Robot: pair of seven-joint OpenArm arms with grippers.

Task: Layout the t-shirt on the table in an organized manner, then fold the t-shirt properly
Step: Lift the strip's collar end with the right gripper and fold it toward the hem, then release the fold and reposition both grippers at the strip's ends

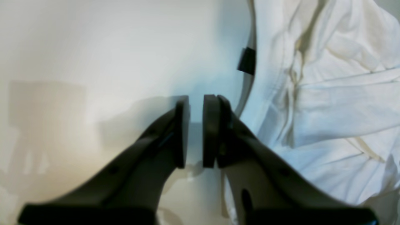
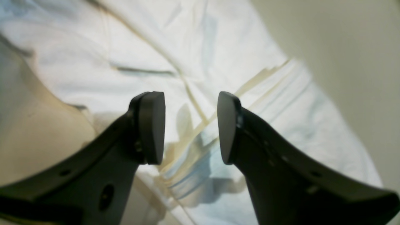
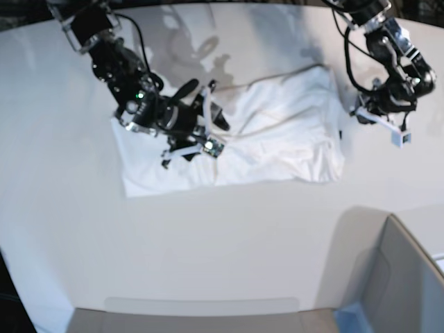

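t-shirt: partly folded, rumpled on bench | right fingers: apart, empty, over shirt's creased cloth | left fingers: narrow gap, empty, just beside shirt's tag edge | tip: pinch one layer at hem, pull outward low and even

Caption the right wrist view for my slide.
Right gripper open above the rumpled white t-shirt, holding nothing, with bare table beside the cloth.
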